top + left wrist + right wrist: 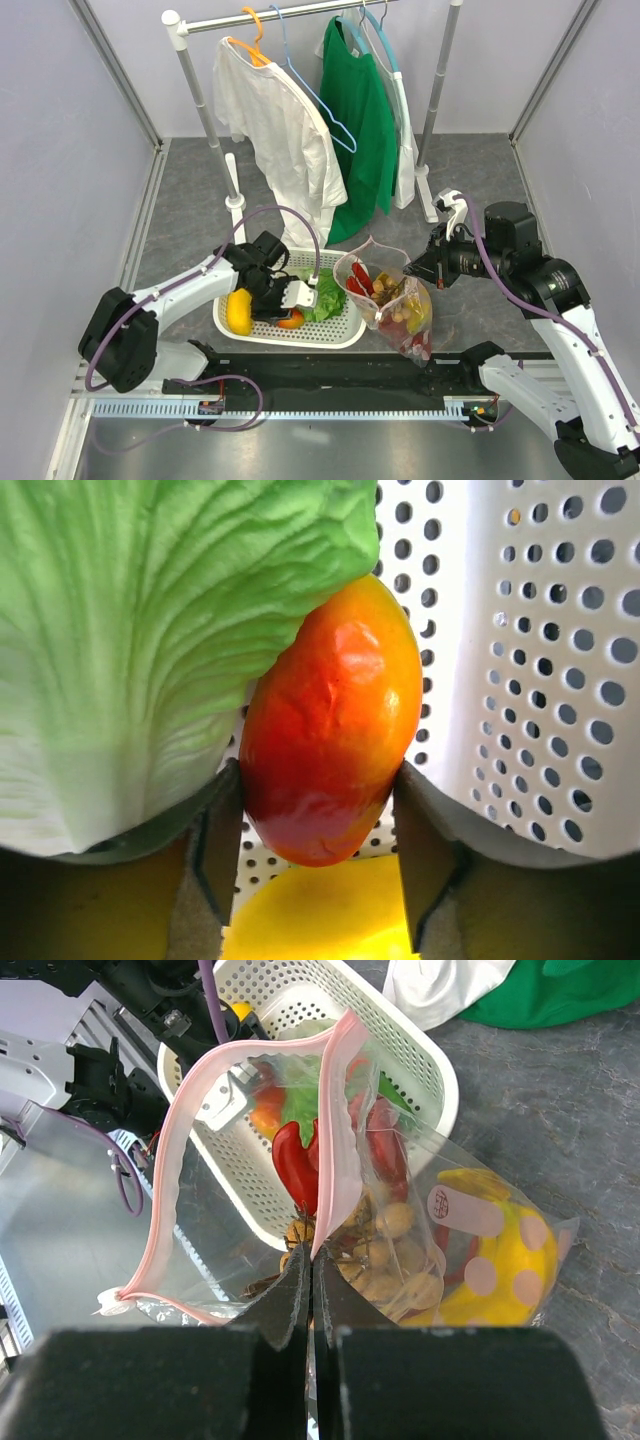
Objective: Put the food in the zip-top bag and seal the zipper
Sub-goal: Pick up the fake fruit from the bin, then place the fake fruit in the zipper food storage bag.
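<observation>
Risks: L gripper (320, 790) has its pads against both flanks of the mango (330, 730), but only on its near, tapering end. The skin looks smooth, so it could squirt out on the lift. The lettuce (130, 630) overlaps the mango's far end and touches it, so it may drag along or snag.

R gripper (312, 1280) has its jaws shut tight on the zipper (172, 1160), pinching it at one spot. The mouth gapes, but the bag is floppy. The free lip could fold in and block the drop, or the strip could slip under more weight.

Containers:
- **White perforated basket** (300, 341), by the table's (190, 200) near edge, left of centre: mango, lettuce, and a yellow piece (238, 312), prob. a lemon.
- **Zip-top bag** (400, 310), just right of the basket, mouth up and unsealed: red lobster (295, 1165), longan bunch (385, 1250), and a yellow piece (505, 1260), maybe the banana.
</observation>
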`<state>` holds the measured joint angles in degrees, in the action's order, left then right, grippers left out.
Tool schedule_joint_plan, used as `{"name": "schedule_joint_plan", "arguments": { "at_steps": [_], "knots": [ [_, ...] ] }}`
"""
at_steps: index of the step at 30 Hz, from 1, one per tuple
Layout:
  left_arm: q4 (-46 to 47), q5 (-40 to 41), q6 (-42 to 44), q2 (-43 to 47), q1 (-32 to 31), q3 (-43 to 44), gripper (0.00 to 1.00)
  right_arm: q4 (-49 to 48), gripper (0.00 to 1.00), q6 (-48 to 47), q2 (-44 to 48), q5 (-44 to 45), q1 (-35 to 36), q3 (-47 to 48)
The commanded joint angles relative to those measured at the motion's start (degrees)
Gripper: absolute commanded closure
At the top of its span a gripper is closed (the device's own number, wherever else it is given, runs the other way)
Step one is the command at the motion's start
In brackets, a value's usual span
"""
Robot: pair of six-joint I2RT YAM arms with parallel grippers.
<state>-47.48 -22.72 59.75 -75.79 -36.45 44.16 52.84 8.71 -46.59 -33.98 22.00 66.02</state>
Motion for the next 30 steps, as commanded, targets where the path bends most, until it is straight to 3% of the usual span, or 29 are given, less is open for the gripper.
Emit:
{"name": "schedule_joint_plan", "arguments": {
  "at_steps": [1, 2, 8, 13, 15, 20, 23, 27, 30],
  "knots": [
    [0.65, -3.20, -0.51, 2.48, 0.15, 1.09, 0.50, -0.28, 1.00, -1.06, 0.01, 0.58, -0.03, 0.16],
    [-1.10, -3.90, -0.25, 4.05, 0.15, 1.88, 0.58, -0.28, 1.00, -1.24, -0.08, 0.75, -0.03, 0.34],
    [-14.20, -9.18, -1.21, 11.88, 0.15, 11.90, 0.78, -0.02, 1.00, -1.33, 0.27, 1.19, -0.11, 0.43],
    [-21.76, -12.16, -2.00, 16.29, 0.15, 21.38, 0.83, -0.63, 1.00, -0.89, 0.18, 1.02, -0.03, -0.10],
    [-21.86, -14.01, -6.20, 15.94, 0.15, 25.08, 0.86, -0.81, 1.00, -0.80, 0.18, 0.76, -0.03, -0.10],
    [-9.59, -24.47, -27.69, 9.44, -0.29, 41.78, 0.85, -1.95, 1.00, -0.01, 0.18, -0.30, -0.03, -0.80],
    [2.11, -21.33, -35.20, 5.50, -4.75, 46.18, 0.83, -1.95, 1.00, 0.17, -0.08, -0.39, -0.03, -0.37],
    [7.13, -16.04, -35.31, 1.09, -11.36, 48.57, 0.82, -1.95, 1.00, 0.08, 0.27, -0.48, -0.11, 0.25],
    [14.24, -15.69, -36.28, 0.56, -14.52, 43.58, 0.80, -1.95, 1.00, 0.34, 0.44, -0.65, -0.11, 0.16]
  ]
}}
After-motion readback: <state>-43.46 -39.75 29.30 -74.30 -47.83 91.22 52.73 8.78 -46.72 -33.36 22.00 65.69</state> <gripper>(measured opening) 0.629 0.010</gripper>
